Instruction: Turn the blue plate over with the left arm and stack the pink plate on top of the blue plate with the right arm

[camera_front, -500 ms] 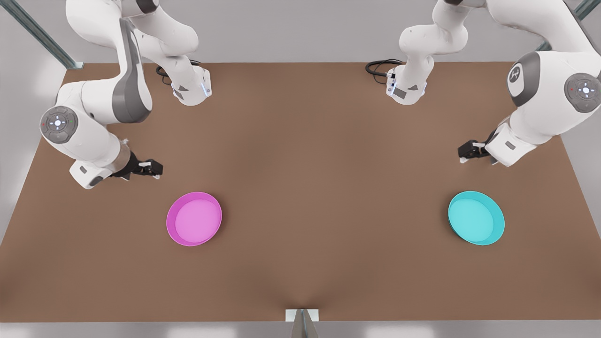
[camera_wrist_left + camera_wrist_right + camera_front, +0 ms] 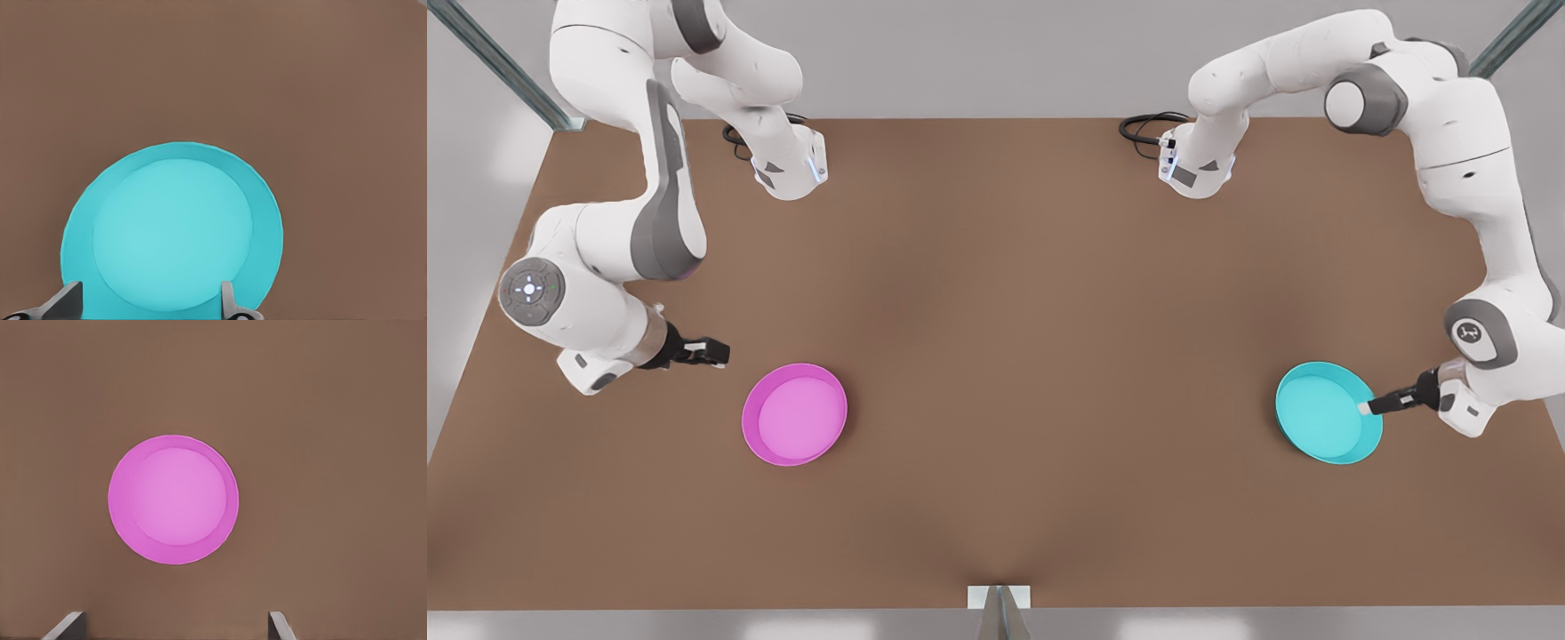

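Observation:
The blue plate (image 2: 1325, 413) lies right side up on the brown table at the front view's right, hollow side facing up. My left gripper (image 2: 1368, 408) reaches its rim on the side away from the table's middle. In the left wrist view the open left gripper (image 2: 148, 304) has its fingers (image 2: 229, 301) over the near rim of the blue plate (image 2: 170, 233). The pink plate (image 2: 794, 413) lies right side up at the front view's left. My right gripper (image 2: 717, 353) hovers behind and outward of it, open (image 2: 173, 627), with the pink plate (image 2: 173, 499) ahead of its fingers and apart from them.
Both arm bases (image 2: 790, 169) (image 2: 1196, 169) stand at the table's back edge with black cables (image 2: 1143, 129) beside them. A small grey-white mount (image 2: 999, 600) sits at the middle of the front edge. Bare brown tabletop (image 2: 1049, 373) spans between the plates.
The left arm swung forward and down from behind the blue plate until its gripper reached the plate's rim. The right arm dropped slightly and its gripper came a little closer to the pink plate.

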### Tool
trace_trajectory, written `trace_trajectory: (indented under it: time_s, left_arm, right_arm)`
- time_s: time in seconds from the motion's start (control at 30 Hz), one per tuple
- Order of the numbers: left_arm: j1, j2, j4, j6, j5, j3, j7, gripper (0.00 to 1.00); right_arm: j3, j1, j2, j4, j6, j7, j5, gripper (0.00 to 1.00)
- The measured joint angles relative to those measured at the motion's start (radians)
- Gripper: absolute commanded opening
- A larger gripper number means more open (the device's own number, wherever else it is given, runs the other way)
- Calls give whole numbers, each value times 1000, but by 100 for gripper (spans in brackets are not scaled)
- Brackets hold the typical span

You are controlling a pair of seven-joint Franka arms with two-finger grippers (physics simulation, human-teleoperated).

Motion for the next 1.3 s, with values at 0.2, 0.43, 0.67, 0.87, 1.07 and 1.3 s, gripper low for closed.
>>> trace_trajectory:
  time_s: [0.2, 0.43, 0.67, 0.87, 1.07, 1.3]
  left_arm:
    - [79, 216, 130, 122, -75, -53, 12, 100]
    - [93, 259, 129, 163, -90, -71, 65, 100]
    - [99, 222, 128, 53, -86, -71, 120, 100]
    - [107, 206, 125, -22, -83, -68, 160, 100]
    - [119, 213, 105, -24, -82, -68, 207, 100]
    - [122, 210, 77, -50, -55, -69, 267, 99]
  right_arm:
    - [-1, -38, 2, 12, -10, -177, 8, 100]
    - [0, -35, 2, 12, -12, -172, 9, 100]
    - [0, -27, 5, 15, -9, -166, 15, 100]
    - [-1, -21, 13, 16, -4, -161, 25, 100]
    - [-4, -28, 13, 16, -3, -160, 18, 100]
    - [-7, -23, 13, 18, -2, -160, 13, 100]
